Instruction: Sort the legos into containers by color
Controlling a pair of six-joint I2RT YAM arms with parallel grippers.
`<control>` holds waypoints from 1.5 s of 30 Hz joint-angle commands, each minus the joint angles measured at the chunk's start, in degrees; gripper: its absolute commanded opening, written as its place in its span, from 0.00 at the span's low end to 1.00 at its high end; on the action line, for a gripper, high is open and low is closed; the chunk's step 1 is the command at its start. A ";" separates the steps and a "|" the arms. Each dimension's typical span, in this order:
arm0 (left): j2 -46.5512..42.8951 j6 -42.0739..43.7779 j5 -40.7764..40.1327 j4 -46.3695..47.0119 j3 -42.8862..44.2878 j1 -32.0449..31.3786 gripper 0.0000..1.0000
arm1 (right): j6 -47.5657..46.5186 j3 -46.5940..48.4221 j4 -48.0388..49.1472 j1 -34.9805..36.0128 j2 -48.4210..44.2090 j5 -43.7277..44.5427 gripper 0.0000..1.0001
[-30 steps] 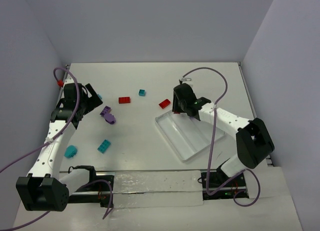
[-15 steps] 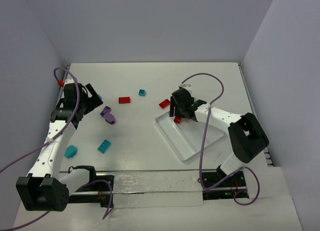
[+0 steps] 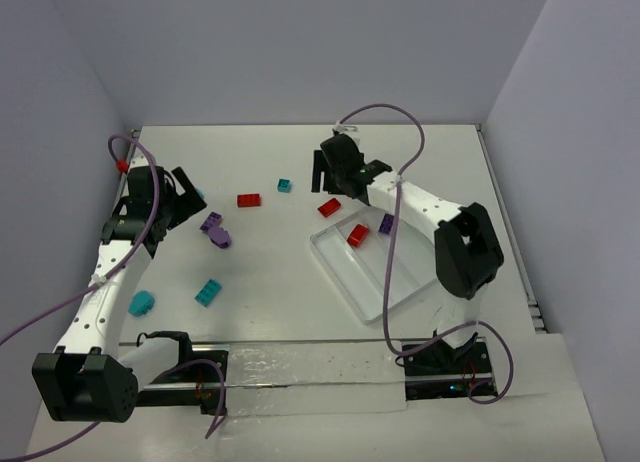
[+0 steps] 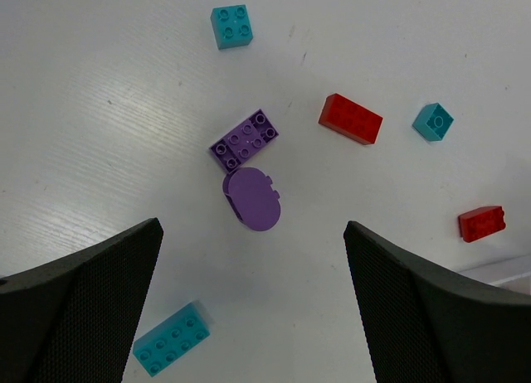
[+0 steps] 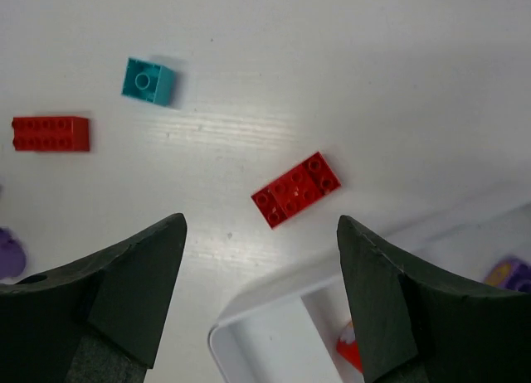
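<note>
Left gripper (image 4: 252,238) hangs wide open and empty, rounded purple plastic brick (image 4: 252,199) just ahead of its tips, probably its next pick; right gripper (image 5: 259,225) is parted, holding nothing, red studded brick (image 5: 296,188) just ahead, outside the white plastic tray (image 3: 372,280); another red one (image 3: 358,235) lies in the tray behind it, sorted I guess.

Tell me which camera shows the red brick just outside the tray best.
The right wrist view: the red brick lies near the middle, large, its studs countable. The top external view shows the brick as a small red patch beside the tray. The left wrist view shows it small, near the right edge.
</note>
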 commanded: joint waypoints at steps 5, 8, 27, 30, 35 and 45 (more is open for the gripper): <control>-0.36 0.98 0.22 0.68 1.32 -0.06 0.99 | 1.33 11.97 -6.20 -0.14 13.85 -3.04 0.81; -0.26 1.15 0.10 0.56 1.54 -0.06 0.99 | 2.13 12.79 -6.90 -0.18 15.75 -2.95 0.88; -0.17 1.39 -0.46 0.12 1.57 -0.06 0.99 | 2.75 17.64 -7.08 -0.06 23.29 -5.74 0.91; -0.08 1.38 -0.61 0.10 1.71 -0.06 0.99 | 1.67 21.15 -8.27 0.37 25.42 -5.71 0.91; -0.08 1.31 -0.85 -0.07 1.64 -0.06 0.99 | 0.31 23.47 -9.67 0.61 26.88 -4.96 0.91; 0.26 1.23 -1.04 0.12 1.27 -0.06 0.99 | 0.85 21.48 -11.99 2.11 25.14 1.16 0.97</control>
